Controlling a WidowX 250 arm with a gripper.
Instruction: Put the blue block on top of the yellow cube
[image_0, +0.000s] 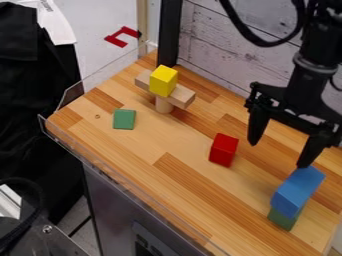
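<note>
Two fingers (258, 124) apart, my gripper (279, 154) hangs near the blue block (296, 192), likely light, stiff, best pinched across its width

Wood tbl. (133, 145), lt. & darker brown strips, clear low guard along L & nr. edges. Directly on top: sq. grn. blk. (123, 120) twd. L side; upright rd. wood peg (163, 106) nr. far edge; red blk. (224, 150) abt. mid; 2nd grn. blk. (284, 220) at lower R, right under blue blk.
</note>
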